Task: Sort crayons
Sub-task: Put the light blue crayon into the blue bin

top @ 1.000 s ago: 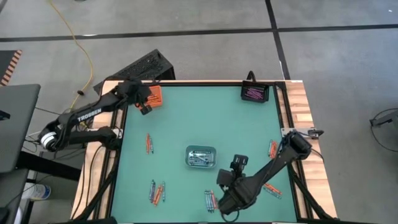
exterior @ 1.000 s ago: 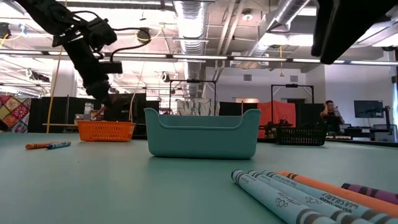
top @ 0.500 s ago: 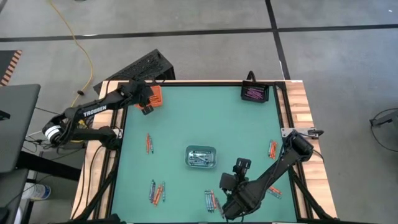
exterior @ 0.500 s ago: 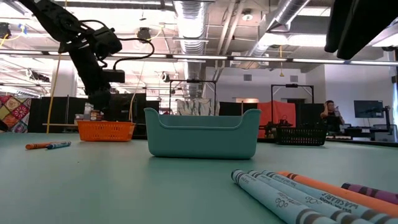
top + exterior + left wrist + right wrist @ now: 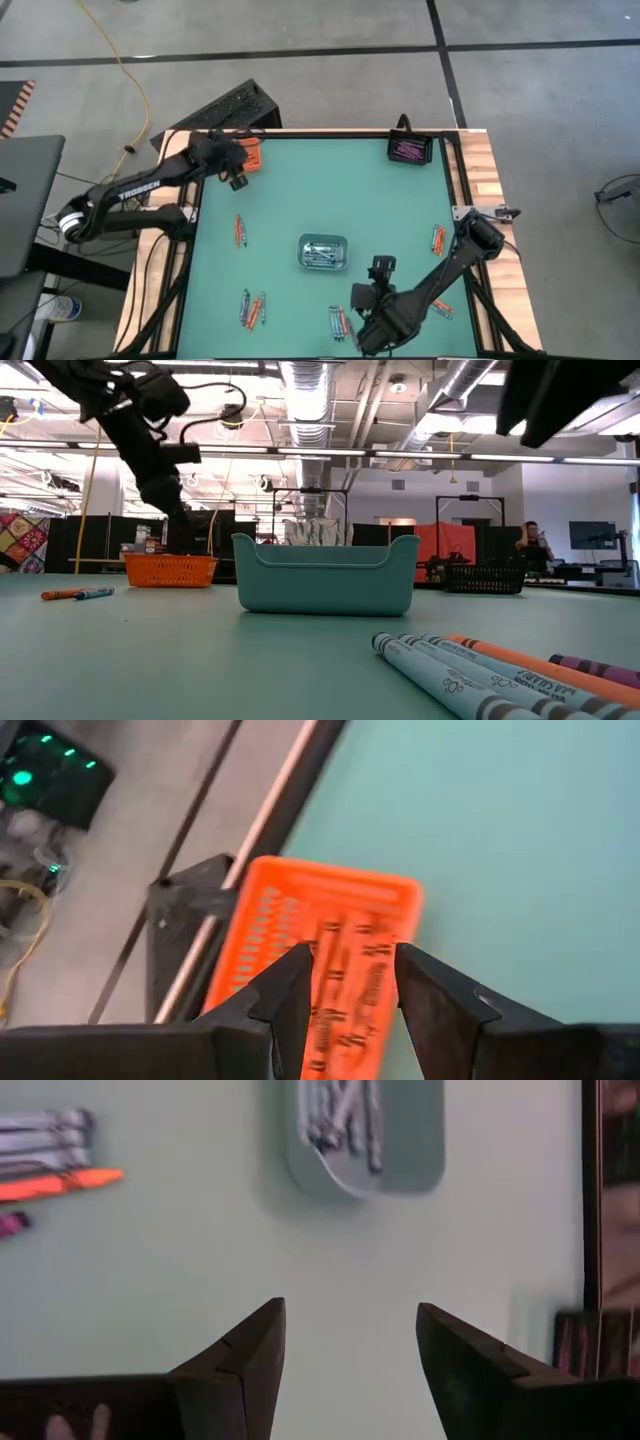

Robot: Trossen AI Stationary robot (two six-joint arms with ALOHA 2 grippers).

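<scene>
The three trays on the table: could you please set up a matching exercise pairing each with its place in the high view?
Things:
1. orange tray
2. black tray
3. grey tray

Places:
A. middle of the table
B. far right corner
C. far left corner, under the left gripper

Pairs: 1-C, 2-B, 3-A

Bright even overhead light, soft shadows; wrist views w/ motion blur, low view's foreground sharp.
</scene>
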